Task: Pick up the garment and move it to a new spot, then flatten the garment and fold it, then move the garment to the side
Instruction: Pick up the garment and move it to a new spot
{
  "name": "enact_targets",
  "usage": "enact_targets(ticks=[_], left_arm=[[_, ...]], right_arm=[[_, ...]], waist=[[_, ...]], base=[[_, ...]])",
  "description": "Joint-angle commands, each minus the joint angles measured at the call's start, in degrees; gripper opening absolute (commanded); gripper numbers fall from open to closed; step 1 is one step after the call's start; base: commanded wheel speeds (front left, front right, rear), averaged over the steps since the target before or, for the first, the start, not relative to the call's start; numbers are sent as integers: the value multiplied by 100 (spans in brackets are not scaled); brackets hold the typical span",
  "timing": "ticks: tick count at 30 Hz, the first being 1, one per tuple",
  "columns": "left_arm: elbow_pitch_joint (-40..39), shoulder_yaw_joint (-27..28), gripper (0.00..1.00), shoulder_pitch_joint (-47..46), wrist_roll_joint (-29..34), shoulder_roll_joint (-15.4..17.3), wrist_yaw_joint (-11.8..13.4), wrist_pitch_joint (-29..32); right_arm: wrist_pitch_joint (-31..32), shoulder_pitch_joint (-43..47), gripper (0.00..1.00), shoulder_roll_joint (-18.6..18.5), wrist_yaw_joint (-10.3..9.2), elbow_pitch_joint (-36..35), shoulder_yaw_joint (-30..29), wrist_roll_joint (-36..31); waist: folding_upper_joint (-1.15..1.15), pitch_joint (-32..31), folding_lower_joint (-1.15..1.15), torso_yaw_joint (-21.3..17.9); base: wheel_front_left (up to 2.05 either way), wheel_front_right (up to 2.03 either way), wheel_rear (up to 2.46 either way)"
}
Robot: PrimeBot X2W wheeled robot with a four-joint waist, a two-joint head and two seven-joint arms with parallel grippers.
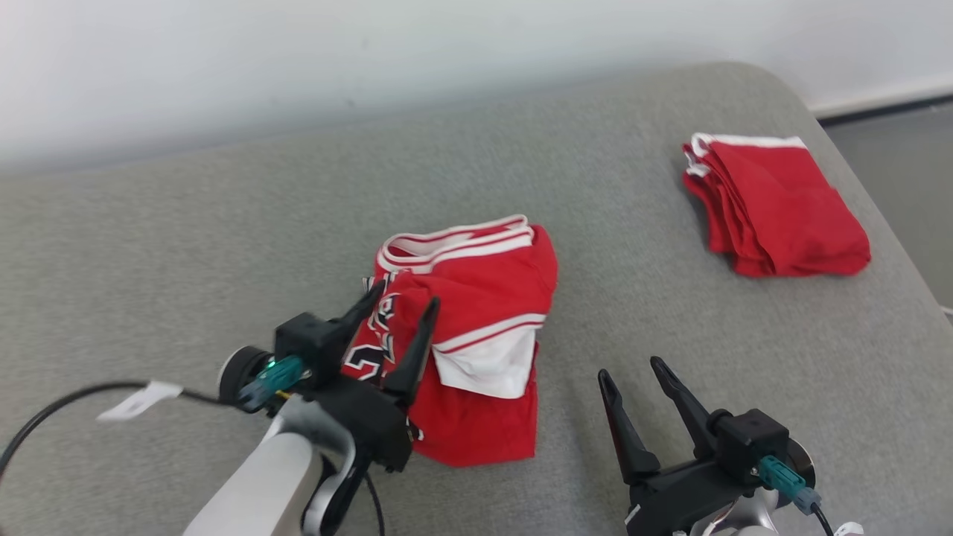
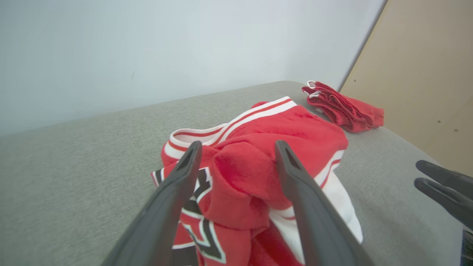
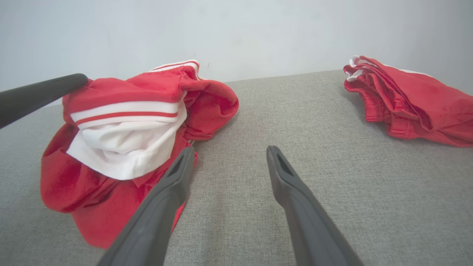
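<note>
A red garment (image 1: 476, 327) with white stripes and black lettering lies bunched in the middle of the grey surface (image 1: 186, 246). My left gripper (image 1: 406, 292) hovers over its left part, open, its fingers apart with a hump of red cloth between them but not pinched (image 2: 240, 166). The left wrist view shows the garment (image 2: 258, 140) straight under those fingers. My right gripper (image 1: 629, 368) is open just right of the garment, over bare grey fabric. In the right wrist view the garment (image 3: 125, 129) lies to the left of the open right gripper (image 3: 229, 149).
A second red garment (image 1: 774, 205), folded, lies at the far right of the surface, near its rounded edge (image 1: 878, 201); it also appears in the wrist views (image 2: 343, 107) (image 3: 410, 99). A pale wall (image 1: 298, 59) runs behind. A cable with a white tag (image 1: 141, 398) trails from my left arm.
</note>
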Motion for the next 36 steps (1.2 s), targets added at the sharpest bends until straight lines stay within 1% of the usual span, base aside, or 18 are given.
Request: enact_targets(ticks=[1, 3, 8, 10, 12, 15, 17, 19, 20, 21, 26, 31, 34, 36], left_arm=[[-84, 48, 100, 178, 66, 70, 54, -120], [-266, 111, 100, 397, 23, 143, 150, -238], [-954, 304, 100, 1058, 118, 458, 528, -505], [-1248, 365, 100, 1337, 124, 555, 575, -597], [-1464, 454, 100, 1584, 173, 679, 673, -676], [-1757, 798, 100, 1989, 168, 670, 852, -741], [-1943, 1067, 100, 2274, 130, 606, 897, -756], [-2167, 1403, 100, 2538, 163, 497, 873, -755], [-2167, 1403, 100, 2538, 163, 497, 873, -755], [-2240, 1559, 100, 2689, 222, 466, 841, -754], [-2428, 2235, 100, 3290, 660, 232, 569, -755], [-2217, 2618, 100, 3698, 1042, 85, 362, -756], [-1994, 2765, 100, 3876, 1175, 20, 297, -756], [-1872, 2822, 100, 3918, 1213, -13, 305, -756]], right_arm=[[22, 89, 100, -34, -13, 9, -33, -20], [66, 155, 100, -46, -13, -10, -76, -23], [167, 348, 100, -94, -13, -124, -293, -75], [182, 438, 100, -115, -13, -171, -402, -97], [224, 532, 100, -142, -13, -217, -470, -110], [235, 654, 100, -170, -13, -297, -617, -140], [215, 732, 100, -160, -13, -334, -743, -165], [203, 789, 100, -133, -13, -351, -828, -171], [203, 789, 100, -133, -13, -351, -828, -171], [204, 815, 100, -123, -13, -357, -840, -168], [172, 884, 100, -93, -13, -332, -936, -189], [137, 951, 100, -60, -13, -222, -957, -210], [111, 949, 100, -59, -13, -131, -987, -233], [113, 948, 100, -52, -13, -88, -996, -265]], waist=[[0, -364, -1, 347], [0, -500, -1, 455], [0, -786, -1, 751], [0, -883, -1, 883], [0, -962, -1, 1018], [0, -1028, -1, 1172], [0, -1066, -1, 1255], [0, -1094, -1, 1330], [0, -1094, -1, 1330], [0, -1103, -1, 1357], [0, -1133, -1, 1440], [0, -1149, -1, 1449], [0, -1145, -1, 1436], [0, -1142, -1, 1419]], base=[[0, 0, 0], [0, 0, 0], [0, 0, 0], [0, 0, 0], [0, 0, 0], [0, 0, 0], [0, 0, 0], [0, 0, 0], [0, 0, 0], [0, 0, 0], [0, 0, 0], [0, 0, 0], [0, 0, 0], [0, 0, 0]])
